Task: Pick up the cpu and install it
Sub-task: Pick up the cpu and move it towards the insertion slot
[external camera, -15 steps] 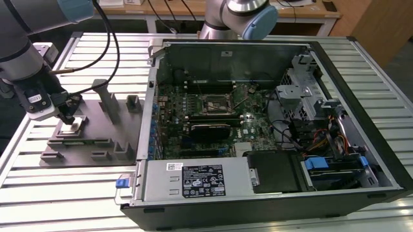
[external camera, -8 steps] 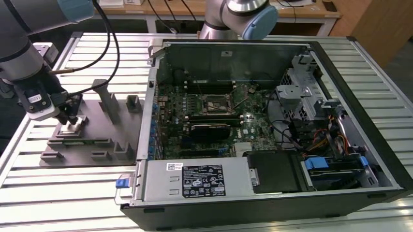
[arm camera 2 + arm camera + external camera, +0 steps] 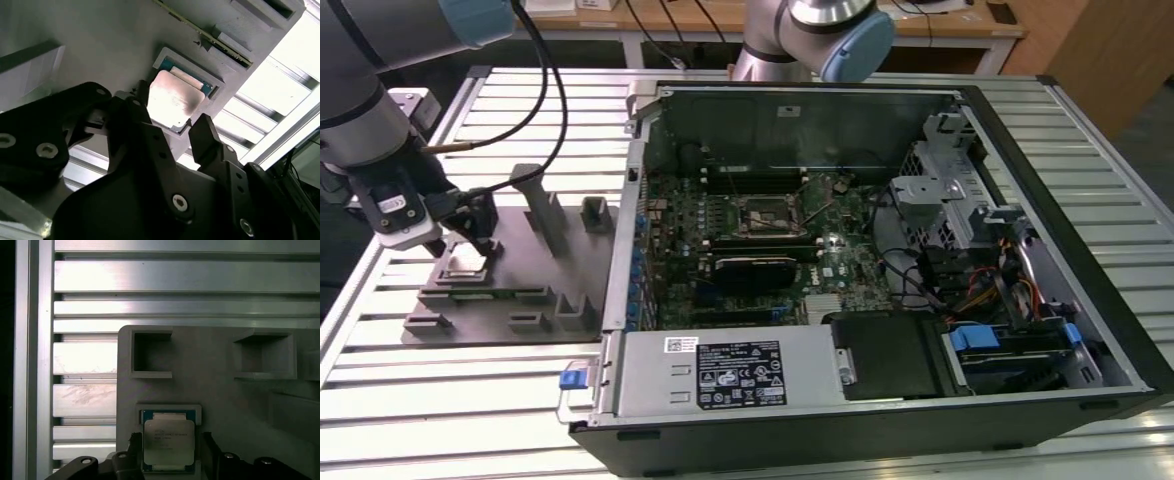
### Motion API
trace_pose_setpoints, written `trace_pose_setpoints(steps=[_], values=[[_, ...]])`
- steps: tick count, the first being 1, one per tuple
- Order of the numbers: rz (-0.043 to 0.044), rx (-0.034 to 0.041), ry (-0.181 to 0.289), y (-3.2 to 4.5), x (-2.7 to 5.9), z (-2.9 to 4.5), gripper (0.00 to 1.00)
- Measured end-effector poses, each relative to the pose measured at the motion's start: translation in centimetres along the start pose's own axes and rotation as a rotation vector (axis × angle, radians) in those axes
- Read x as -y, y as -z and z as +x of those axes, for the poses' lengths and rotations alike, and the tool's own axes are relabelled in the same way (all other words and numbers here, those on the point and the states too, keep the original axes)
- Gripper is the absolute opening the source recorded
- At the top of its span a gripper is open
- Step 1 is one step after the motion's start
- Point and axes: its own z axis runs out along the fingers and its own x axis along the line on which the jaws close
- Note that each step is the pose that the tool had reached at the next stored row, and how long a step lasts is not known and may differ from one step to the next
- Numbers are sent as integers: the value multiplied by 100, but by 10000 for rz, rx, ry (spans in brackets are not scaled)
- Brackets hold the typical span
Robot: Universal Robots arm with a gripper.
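Slatted aluminium table (image 3: 175, 280) carries a grey fixture (image 3: 215, 385), and over its pocket the gripper (image 3: 172, 114) hangs with jaws spread, holding nothing. The cpu (image 3: 175, 97) lies flat in that pocket between the two fingers, close to both; whether they touch it I cannot tell. I judge the pick-up is in hand: a clean grasp calls for even closure on opposite edges. The computer case (image 3: 787, 120) stands right beside the fixture.

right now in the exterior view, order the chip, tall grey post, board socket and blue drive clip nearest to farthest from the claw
1. chip, just under the open claw, in the grey holder.
2. tall grey post, on the same holder, toward the case.
3. board socket, middle of the case.
4. blue drive clip, by the drives, on the exterior view's right.
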Motion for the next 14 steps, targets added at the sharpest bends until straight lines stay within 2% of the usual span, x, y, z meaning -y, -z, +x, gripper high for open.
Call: trace_pose_setpoints(steps=[1,2,7,14], values=[[1,-1,0,0,0,0,58],[0,0,1,0,0,0,65],[8,3,2,-14,0,0,65],[58,1,3,-90,4,3,65]])
